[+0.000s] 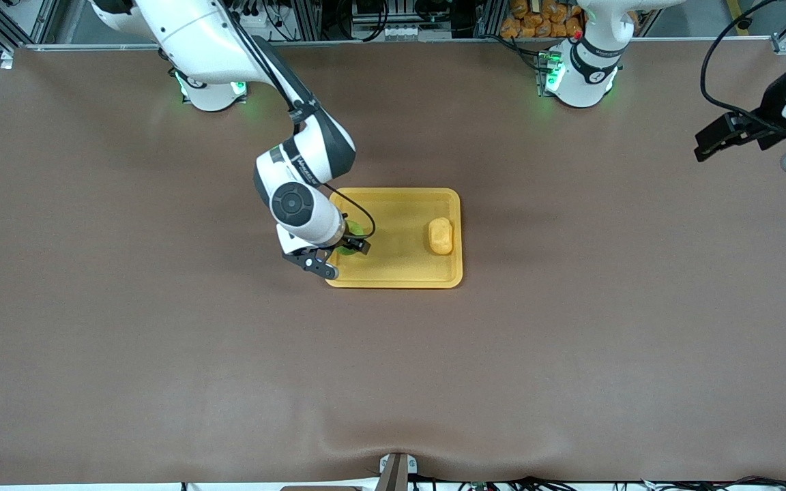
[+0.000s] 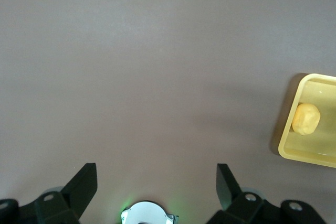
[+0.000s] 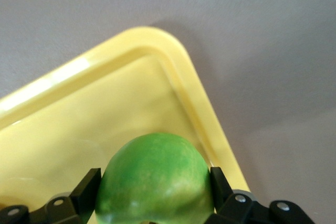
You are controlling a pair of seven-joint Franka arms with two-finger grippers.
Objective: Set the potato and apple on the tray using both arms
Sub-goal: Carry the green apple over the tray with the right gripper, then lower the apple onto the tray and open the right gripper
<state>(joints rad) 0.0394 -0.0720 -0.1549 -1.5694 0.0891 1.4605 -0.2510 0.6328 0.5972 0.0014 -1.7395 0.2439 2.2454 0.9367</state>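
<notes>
The yellow tray (image 1: 400,225) lies at the middle of the table. The pale-yellow potato (image 1: 441,236) rests in it at the end toward the left arm. My right gripper (image 1: 338,254) is low over the tray's other end, shut on the green apple (image 1: 350,225). In the right wrist view the apple (image 3: 157,171) fills the gap between the fingers (image 3: 86,187), above a tray corner (image 3: 105,103). My left gripper (image 1: 707,146) waits raised over the left arm's end of the table, open and empty (image 2: 156,174). Its view shows the potato (image 2: 306,119) and the tray's rim (image 2: 310,157).
A brown mat (image 1: 161,341) covers the table. The arm bases (image 1: 580,75) with green lights stand along the edge farthest from the front camera, and a pile of orange items (image 1: 543,17) lies past that edge. A bracket (image 1: 396,470) sits at the nearest edge.
</notes>
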